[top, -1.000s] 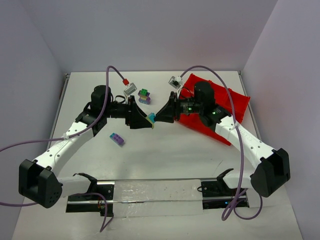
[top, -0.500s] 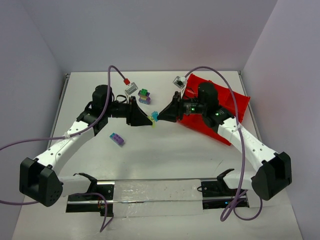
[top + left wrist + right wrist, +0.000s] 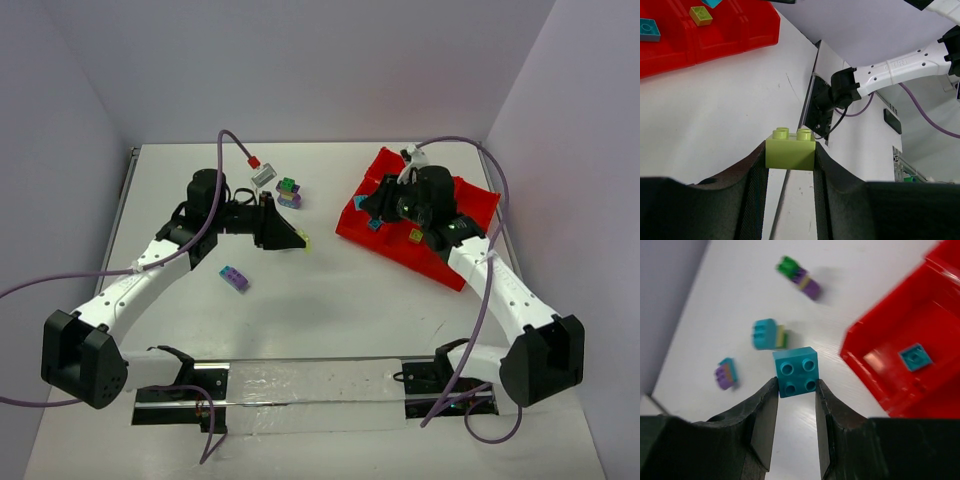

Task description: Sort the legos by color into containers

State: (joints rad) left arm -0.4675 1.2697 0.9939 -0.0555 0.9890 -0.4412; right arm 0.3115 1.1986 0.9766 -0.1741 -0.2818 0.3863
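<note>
My left gripper (image 3: 790, 150) is shut on a yellow-green lego (image 3: 790, 148), studs up, and hovers over mid-table (image 3: 300, 241). A teal lego (image 3: 795, 371) sits in my right gripper (image 3: 796, 385), which is shut on it at the left edge of the red tray (image 3: 480, 200). The tray's compartments (image 3: 670, 45) hold a teal lego (image 3: 915, 357) and a yellow-green one (image 3: 700, 15). On the table lie a green-purple clump (image 3: 289, 192), a purple-teal clump (image 3: 233, 278) and a teal-yellow-green clump (image 3: 767, 334).
A grey camera with a red plug sits on my left wrist. Purple cables arch over both arms. A metal rail (image 3: 310, 385) runs along the near edge. White walls close the table on three sides.
Both grippers met at mid-table on one clump. The left one shut on the yellow-green brick. The right one swung right to the tray's edge with the teal brick.
</note>
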